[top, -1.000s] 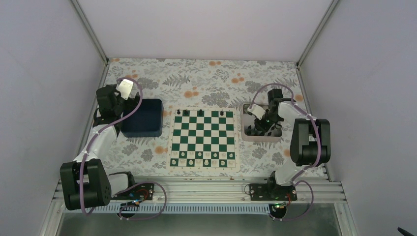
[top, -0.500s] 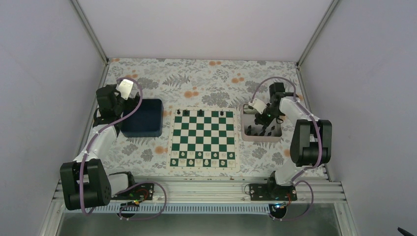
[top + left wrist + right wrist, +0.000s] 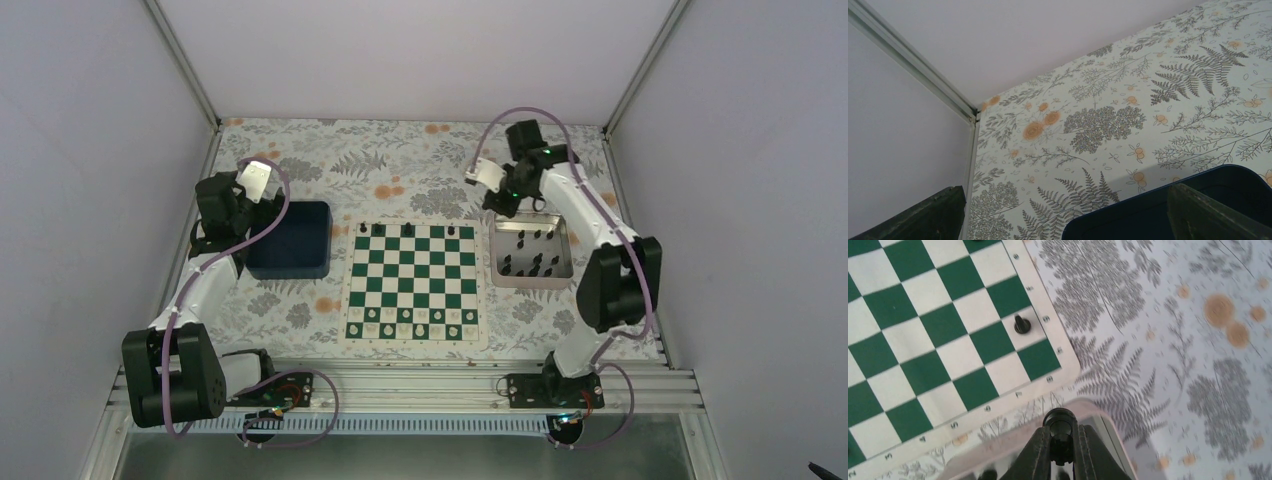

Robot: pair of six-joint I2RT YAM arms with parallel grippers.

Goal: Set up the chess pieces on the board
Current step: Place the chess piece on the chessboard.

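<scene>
Right hand (image 3: 1060,439) clamps a small black chess piece (image 3: 1060,423) over the far-left corner of the square silver metal tray (image 3: 495,262), near the surface's right edge. The pinch seems high, so the piece may swivel or drop short of the green-and-white chessboard (image 3: 412,275). Left hand (image 3: 1065,212) gapes wide, empty

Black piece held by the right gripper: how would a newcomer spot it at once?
Start at the silver tray right of the chessboard. Above its far edge, the right gripper pinches one black piece: the only one off any surface.
</scene>
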